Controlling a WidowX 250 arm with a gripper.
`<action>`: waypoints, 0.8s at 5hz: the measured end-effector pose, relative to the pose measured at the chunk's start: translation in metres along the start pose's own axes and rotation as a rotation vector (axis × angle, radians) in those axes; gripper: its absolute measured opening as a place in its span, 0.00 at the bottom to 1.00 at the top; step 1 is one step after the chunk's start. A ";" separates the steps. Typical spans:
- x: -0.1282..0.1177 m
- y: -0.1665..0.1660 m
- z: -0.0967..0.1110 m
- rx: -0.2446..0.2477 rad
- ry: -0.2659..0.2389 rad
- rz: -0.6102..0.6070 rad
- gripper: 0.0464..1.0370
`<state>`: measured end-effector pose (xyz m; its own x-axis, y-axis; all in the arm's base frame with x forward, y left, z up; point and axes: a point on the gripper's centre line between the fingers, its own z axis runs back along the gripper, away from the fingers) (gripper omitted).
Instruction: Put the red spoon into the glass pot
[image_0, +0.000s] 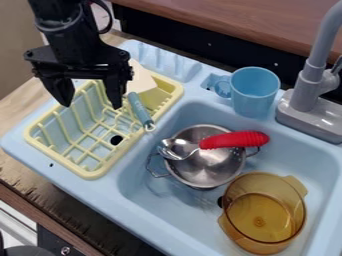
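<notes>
Spoon (234, 140) seemingly across bowl (208, 172)

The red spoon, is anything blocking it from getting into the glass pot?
Yes, a little: the red-handled spoon lies across the metal pot, whose rim stands between it and the amber glass pot. It would probably need lifting over both rims.

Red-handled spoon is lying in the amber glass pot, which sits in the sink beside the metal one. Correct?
Not quite: the camera view shows the red-handled spoon lying across the metal pot, not in the amber glass pot. That glass pot does sit in the sink beside the metal one.
</notes>
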<state>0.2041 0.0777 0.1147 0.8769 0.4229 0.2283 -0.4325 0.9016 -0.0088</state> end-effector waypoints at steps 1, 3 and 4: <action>-0.004 -0.001 -0.003 0.000 0.018 0.002 0.96; -0.014 -0.016 -0.006 0.004 0.059 -0.011 0.96; -0.022 -0.032 0.000 -0.015 0.059 0.016 0.96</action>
<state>0.1985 0.0396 0.1104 0.8809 0.4415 0.1705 -0.4438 0.8957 -0.0264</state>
